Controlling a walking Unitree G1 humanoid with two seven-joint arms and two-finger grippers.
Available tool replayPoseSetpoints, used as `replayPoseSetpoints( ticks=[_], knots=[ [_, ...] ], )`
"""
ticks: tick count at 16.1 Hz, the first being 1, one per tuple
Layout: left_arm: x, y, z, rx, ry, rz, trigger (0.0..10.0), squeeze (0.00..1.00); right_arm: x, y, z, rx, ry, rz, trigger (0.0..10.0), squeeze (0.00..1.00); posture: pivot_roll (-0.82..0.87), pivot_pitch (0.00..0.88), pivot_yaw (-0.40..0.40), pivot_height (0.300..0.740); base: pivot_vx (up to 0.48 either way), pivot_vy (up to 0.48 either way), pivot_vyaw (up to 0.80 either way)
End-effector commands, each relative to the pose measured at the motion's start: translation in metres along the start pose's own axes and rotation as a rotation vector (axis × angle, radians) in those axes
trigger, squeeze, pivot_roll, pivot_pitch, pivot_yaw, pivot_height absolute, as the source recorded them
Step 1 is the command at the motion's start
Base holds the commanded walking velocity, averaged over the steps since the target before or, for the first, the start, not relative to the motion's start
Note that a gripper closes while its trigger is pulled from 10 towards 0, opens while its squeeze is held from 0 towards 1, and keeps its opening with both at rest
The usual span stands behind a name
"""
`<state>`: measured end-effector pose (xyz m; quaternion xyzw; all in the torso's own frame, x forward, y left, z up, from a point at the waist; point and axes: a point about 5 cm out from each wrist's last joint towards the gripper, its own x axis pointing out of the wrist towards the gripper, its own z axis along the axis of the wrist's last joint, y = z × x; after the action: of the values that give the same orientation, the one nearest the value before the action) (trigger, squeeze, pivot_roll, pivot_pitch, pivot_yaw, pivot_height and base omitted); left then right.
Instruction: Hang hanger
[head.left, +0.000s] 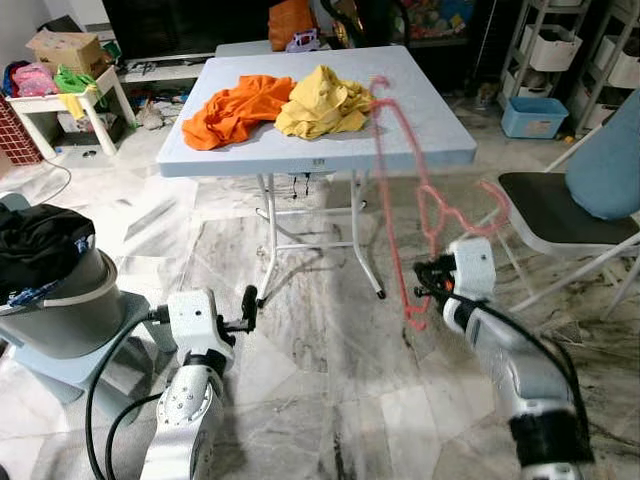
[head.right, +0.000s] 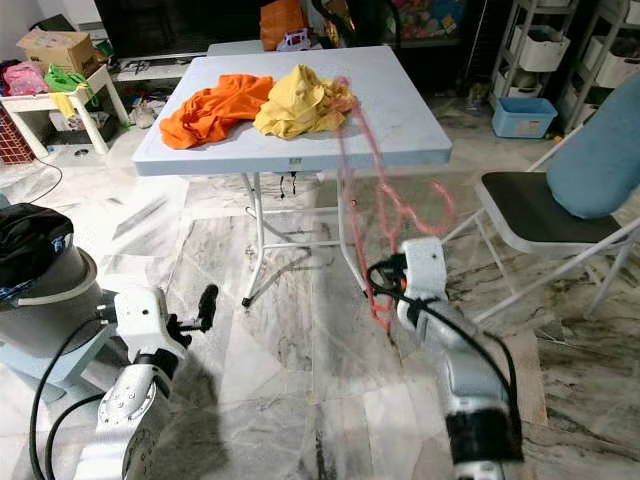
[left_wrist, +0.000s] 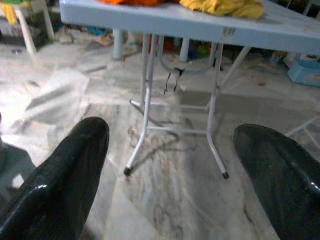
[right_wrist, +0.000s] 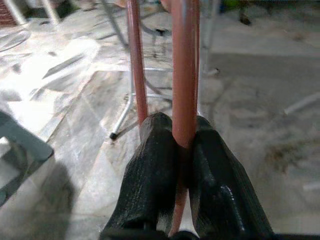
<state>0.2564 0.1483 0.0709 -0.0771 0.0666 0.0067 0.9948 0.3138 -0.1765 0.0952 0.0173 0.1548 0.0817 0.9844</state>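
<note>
Now, here is what you have in front of you, biggest thing first.
Floor: the marble floor (head.left: 330, 400) is all around you, and both of your arms hang out over it.
Desk: the pale blue desk (head.left: 420, 125) stands just ahead on thin white legs. It is there to carry the clothes.
Chair: a folding chair (head.left: 555, 215) sits off to your right, near your right arm, with something blue leaning on its back.
Bucket: the grey bucket (head.left: 60, 300) on your left holds dark cloth, well apart from the job.
Clothes: an orange shirt (head.left: 235, 108) and a yellow shirt (head.left: 322, 100) lie touching on the desk. I think they wait for a hanger.
Hanger: the pink hanger (head.left: 405, 180) is up in the air, tilted, with its top near the yellow shirt. It looks blurred. It is not hung on anything yet, and I cannot see a rail for it.
Right tool: your right tool (right_wrist: 184, 145) is squeezed tight on one thin bar of the hanger, low down. That arm reaches forward and up, so the hanger stays off the floor.
Left tool: your left tool (left_wrist: 172, 165) is spread wide and holds nothing. That arm is low, pointing at the desk legs.
</note>
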Motion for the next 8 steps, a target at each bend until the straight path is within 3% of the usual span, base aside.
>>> replayPoseSetpoints(
  ticks=[1,2,3,8],
  knots=[
    [-0.0019,0.0061,0.0033,-0.012,-0.004,0.022,10.0,0.00,-0.0037,-0.0030,0.0054,0.030,-0.037,-0.050,10.0,0.00,-0.06,0.000,0.029,0.740,0.000,0.000,0.00],
    [-0.0023,0.0068,0.0025,-0.014,0.004,0.019,10.0,0.00,-0.0065,-0.0034,0.0003,0.034,-0.026,-0.088,10.0,0.00,-0.06,0.000,0.032,0.740,0.000,0.000,0.00],
    [-0.0021,0.0062,0.0017,-0.012,0.011,0.010,10.0,0.00,-0.0073,-0.0033,-0.0005,0.054,-0.023,-0.100,10.0,0.00,-0.07,0.000,0.036,0.740,0.000,0.289,-0.78],
    [0.0020,0.0003,0.0055,-0.016,0.001,-0.038,10.0,0.00,-0.0066,-0.0036,0.0069,0.015,-0.036,-0.102,10.0,0.00,-0.07,0.000,0.025,0.740,0.000,0.441,-0.77]
  ],
)
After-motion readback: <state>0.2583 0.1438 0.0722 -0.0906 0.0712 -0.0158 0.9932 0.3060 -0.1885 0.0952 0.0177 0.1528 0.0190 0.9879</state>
